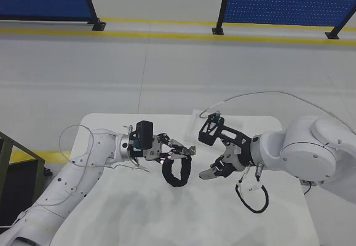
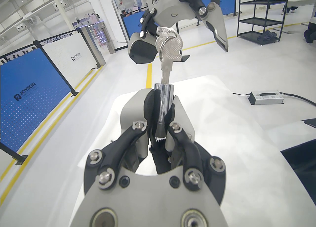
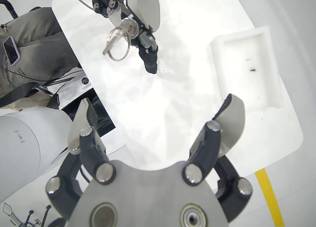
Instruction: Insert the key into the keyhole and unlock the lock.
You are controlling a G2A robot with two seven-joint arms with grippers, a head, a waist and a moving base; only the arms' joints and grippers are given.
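I count 2 pincers: my left pincer (image 2: 160, 104) and my right pincer (image 3: 158, 104). There is 1 lock (image 2: 163, 104), and 2 keys (image 2: 170, 47) hang on 1 ring (image 3: 116, 59). I also see 1 white table (image 3: 185, 15) and 1 white foam tray (image 3: 217, 65).

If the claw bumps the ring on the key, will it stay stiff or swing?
Probably swing: the ring only loops loosely through the head of the key. It looks like thin wire, so likely light. The key itself should hardly move, since it sits in the lock that the left claw grips.
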